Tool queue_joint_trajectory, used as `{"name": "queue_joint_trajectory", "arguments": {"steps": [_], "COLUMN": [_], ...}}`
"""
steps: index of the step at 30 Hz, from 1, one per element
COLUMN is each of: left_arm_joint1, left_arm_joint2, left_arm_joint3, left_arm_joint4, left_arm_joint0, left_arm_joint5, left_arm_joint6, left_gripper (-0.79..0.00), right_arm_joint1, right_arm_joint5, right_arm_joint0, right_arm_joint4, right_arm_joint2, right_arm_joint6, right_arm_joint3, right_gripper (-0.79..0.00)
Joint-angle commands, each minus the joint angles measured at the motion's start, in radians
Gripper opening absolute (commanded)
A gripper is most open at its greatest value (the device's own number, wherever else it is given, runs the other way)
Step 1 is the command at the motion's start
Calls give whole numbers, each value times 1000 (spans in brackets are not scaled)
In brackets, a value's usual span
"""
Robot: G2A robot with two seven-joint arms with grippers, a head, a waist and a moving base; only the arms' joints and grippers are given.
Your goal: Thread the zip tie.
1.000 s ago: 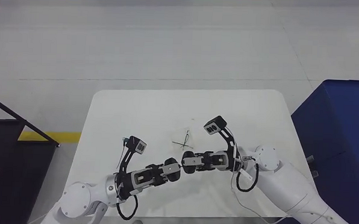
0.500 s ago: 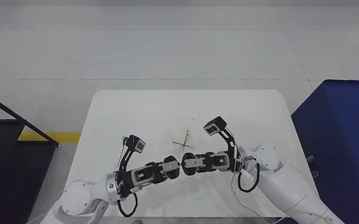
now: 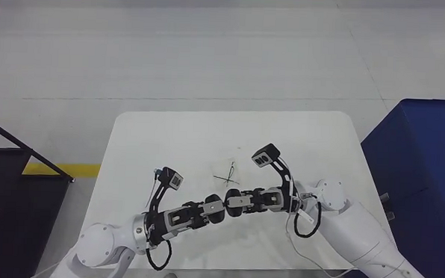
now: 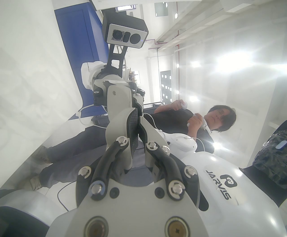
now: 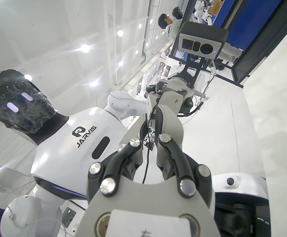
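- Right gripper (image 3: 229, 203) is held low in the centre of the top view, over the white tabletop (image 3: 163, 140), tip to tip with the other arm's. Its fingers are drawn nearly together on a thin black zip tie (image 5: 146, 166), which is seen running back between them toward the palm.
- Left gripper (image 3: 219, 206) is placed just left of it, with its fingers pressed together; whether anything is pinched there cannot be told.
- Loose zip ties (image 3: 227, 174), dark and crossed, are laid on the tabletop just above both grippers in the frame.
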Motion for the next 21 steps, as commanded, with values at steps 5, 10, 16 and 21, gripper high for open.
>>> {"name": "queue_joint_trajectory", "arguments": {"steps": [5, 10, 16, 21], "left_arm_joint1": [-1, -1, -2, -1], "left_arm_joint2": [5, 6, 6, 1], "left_arm_joint3": [3, 5, 8, 5], "left_arm_joint4": [-1, -4, -9, -8], "left_arm_joint0": [-9, -12, -12, -6], "left_arm_joint5": [8, 10, 9, 8], "left_arm_joint6": [-2, -4, -8, -11], "left_gripper": [-785, -785, -471, 0], "right_arm_joint1": [-7, -14, -21, -26], "right_arm_joint5": [6, 11, 19, 28], "right_arm_joint0": [-5, -10, -14, -15], "right_arm_joint4": [-10, -16, -18, -23], "right_arm_joint2": [11, 19, 27, 36], "right_arm_joint6": [3, 9, 14, 20], "right_arm_joint3": [0, 0, 3, 5], "right_gripper": [-785, -785, -785, -785]}}
